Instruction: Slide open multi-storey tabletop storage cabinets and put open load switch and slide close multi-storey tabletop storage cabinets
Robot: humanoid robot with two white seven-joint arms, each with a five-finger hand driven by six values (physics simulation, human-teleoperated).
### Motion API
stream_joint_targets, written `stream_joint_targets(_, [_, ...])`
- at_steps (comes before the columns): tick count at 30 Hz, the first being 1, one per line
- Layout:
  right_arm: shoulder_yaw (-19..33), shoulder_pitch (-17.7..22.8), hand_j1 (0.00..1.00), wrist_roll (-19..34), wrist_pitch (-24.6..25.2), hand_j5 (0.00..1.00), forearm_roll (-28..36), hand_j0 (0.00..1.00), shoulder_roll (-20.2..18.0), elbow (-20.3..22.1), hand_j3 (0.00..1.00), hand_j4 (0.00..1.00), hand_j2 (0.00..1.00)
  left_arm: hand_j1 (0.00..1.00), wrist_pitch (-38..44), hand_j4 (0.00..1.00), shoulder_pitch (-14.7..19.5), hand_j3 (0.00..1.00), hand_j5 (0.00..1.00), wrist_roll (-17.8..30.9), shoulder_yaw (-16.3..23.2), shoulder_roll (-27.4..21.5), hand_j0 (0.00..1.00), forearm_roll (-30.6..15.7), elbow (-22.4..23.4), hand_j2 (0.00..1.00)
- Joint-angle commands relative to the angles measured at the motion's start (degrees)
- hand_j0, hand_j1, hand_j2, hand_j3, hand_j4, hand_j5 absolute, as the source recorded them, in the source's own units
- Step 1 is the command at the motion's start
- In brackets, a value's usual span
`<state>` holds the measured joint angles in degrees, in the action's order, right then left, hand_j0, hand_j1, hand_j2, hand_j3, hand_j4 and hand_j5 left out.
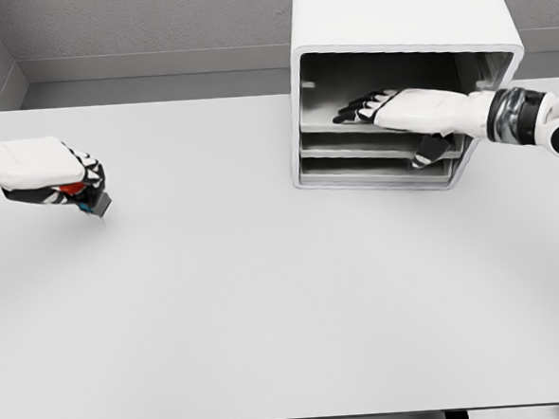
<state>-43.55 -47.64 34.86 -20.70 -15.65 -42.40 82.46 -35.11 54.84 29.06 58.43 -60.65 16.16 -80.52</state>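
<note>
A white multi-storey storage cabinet stands at the back right of the table, its front open onto grey shelves or drawers. My right hand reaches into its top storey, fingers stretched over the upper tray, thumb hanging below near the second level. It holds nothing. At the far left my left hand is shut on the load switch, a small dark part with a red piece and a bluish tip that pokes out beneath the fingers, just above the table.
The wide white table spans the view, its front edge along the bottom. A grey wall runs behind the table and cabinet.
</note>
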Motion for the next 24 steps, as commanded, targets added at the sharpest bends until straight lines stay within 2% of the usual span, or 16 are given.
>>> stream_joint_targets(1, [-0.05,0.0,1.0,0.14,-0.65,1.0,0.45,1.0,-0.4,1.48,1.0,1.0,1.0,0.44,0.11,0.44,0.0,0.44,0.44,-0.05,-0.42,-0.87,0.44,-1.57,-0.78,0.44])
stream_joint_targets(3, [0.04,0.44,1.0,0.14,-0.92,1.0,0.45,1.0,-0.4,3.15,1.0,1.0,1.0,0.44,0.11,0.44,0.17,0.44,0.44,-0.05,-0.51,-0.87,0.44,-2.18,-0.78,0.44])
stream_joint_targets(9, [0.66,1.67,1.0,0.14,-0.92,1.0,0.45,1.0,-3.74,7.63,1.0,1.0,1.0,0.44,0.11,0.44,1.14,0.44,0.44,-0.05,-0.51,-2.9,0.44,-4.21,-2.36,0.44])
stream_joint_targets(19, [2.42,4.48,1.0,0.14,-1.62,1.0,0.53,1.0,-6.02,10.45,1.0,1.0,1.0,0.44,0.11,0.44,1.23,0.44,0.44,-0.14,-0.51,-5.36,0.44,-5.96,-5.08,0.44])
stream_joint_targets(22, [6.63,7.38,1.0,0.14,-2.58,1.0,0.53,1.0,-8.22,12.64,1.0,1.0,1.0,0.44,0.11,0.44,1.76,0.44,0.44,-0.14,-0.51,-5.53,0.44,-6.58,-5.17,0.44])
stream_joint_targets(24, [6.81,7.56,1.0,0.14,-2.94,1.0,0.71,1.0,-8.49,12.64,1.0,1.0,1.0,0.44,0.11,0.44,2.19,0.44,0.44,-0.14,-0.51,-5.88,0.44,-6.93,-5.17,0.44])
